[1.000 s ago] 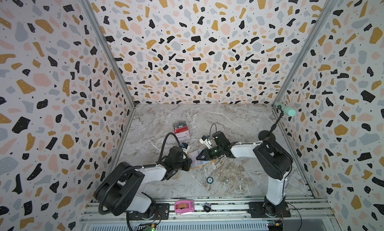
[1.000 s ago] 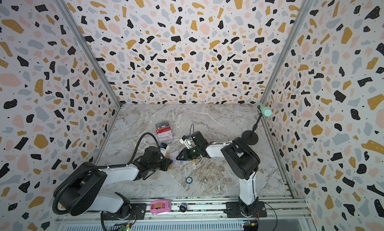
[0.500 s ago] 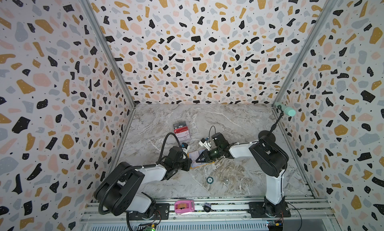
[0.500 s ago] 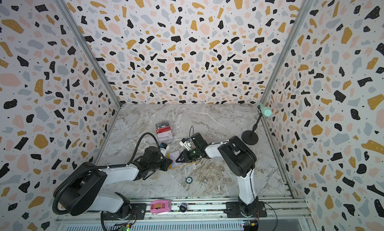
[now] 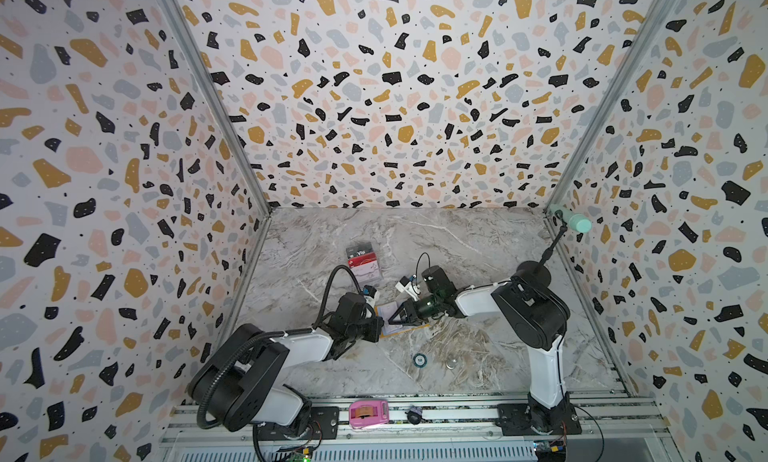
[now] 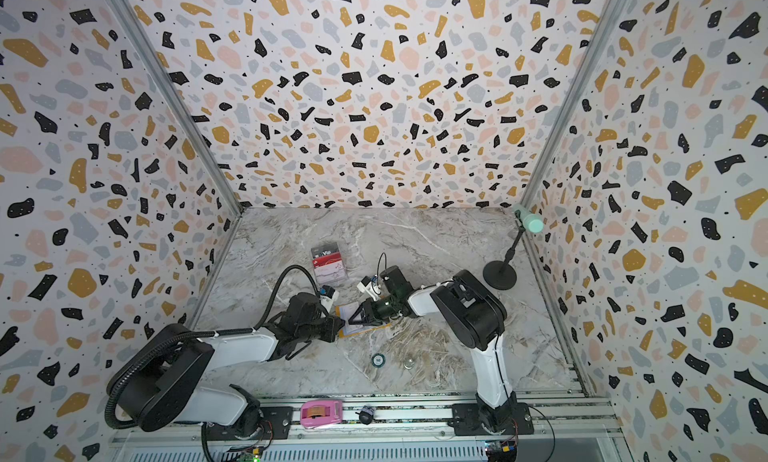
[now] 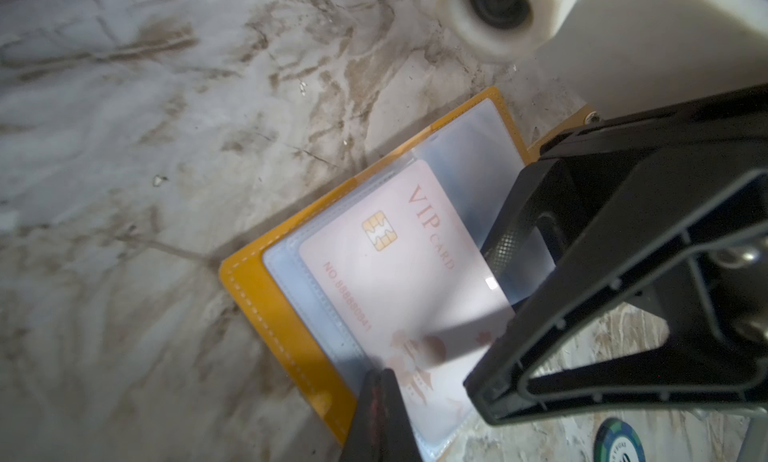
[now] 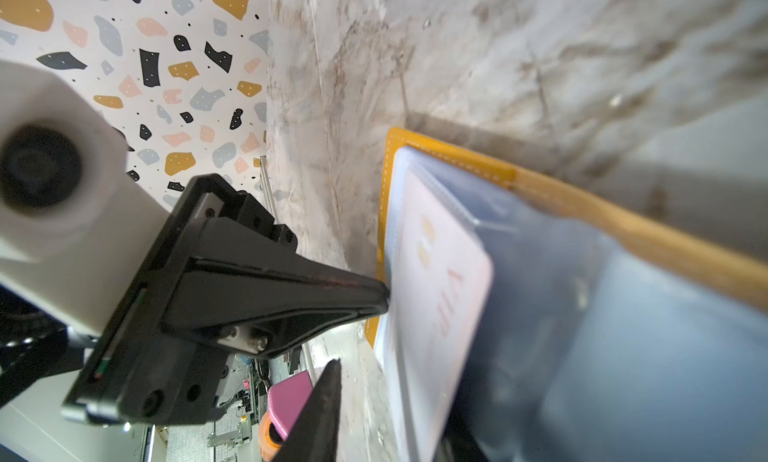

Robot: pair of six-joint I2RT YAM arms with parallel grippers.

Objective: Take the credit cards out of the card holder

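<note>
Scene: An open mustard-yellow card holder lies flat on the marble table, a little toward 6 o'clock from its middle. Both arms meet over it.
Done: Three loose cards, a black "Vip" one over red and white, lie well apart at 11 o'clock from the holder. I judge these are already out.
Left to do: A pale VIP card with a gold chip sits in a clear sleeve. How far it has slid out, I cannot tell.
Left gripper: It reaches in from 8 o'clock, clenched, with its tip pressed on the holder's edge to pin it.
Right gripper: It comes from 3 o'clock with jaws parted astride the pale card's end, not pinching it.
Change: Since a second ago, the right gripper has crept further toward 9 o'clock over the holder and its jaws stand wider. The left gripper, holder and loose cards have not moved.
</note>
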